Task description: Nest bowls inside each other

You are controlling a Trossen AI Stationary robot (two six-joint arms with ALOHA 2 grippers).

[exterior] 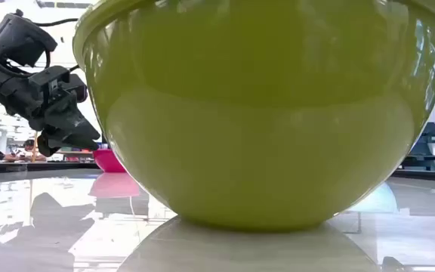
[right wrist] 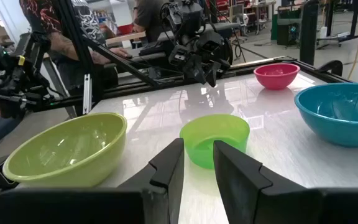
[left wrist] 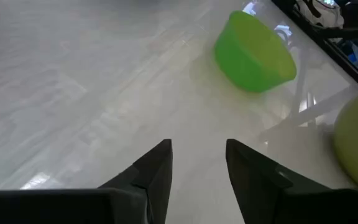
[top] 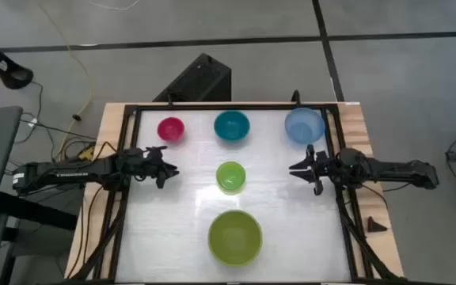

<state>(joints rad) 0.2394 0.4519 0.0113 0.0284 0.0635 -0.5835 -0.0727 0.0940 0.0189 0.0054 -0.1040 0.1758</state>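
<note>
Five bowls stand upright on their bases on the white table. A magenta-pink bowl [top: 170,129], a teal bowl [top: 231,126] and a light blue bowl [top: 304,125] form a row along the far side. The small lime green bowl [top: 230,176] sits mid-table, and the large lime green bowl [top: 234,236] sits near the front edge. My left gripper [top: 169,169] hovers left of the small green bowl [left wrist: 253,45], open, with nothing between its fingers. My right gripper [top: 295,169] hovers to that bowl's right [right wrist: 215,138], also open and holding nothing.
A black frame [top: 133,111] runs around the table top. The large green bowl [exterior: 263,113] fills the low view. A person [right wrist: 55,31] stands beyond the table's left side. Bare table lies between the small green bowl and each gripper.
</note>
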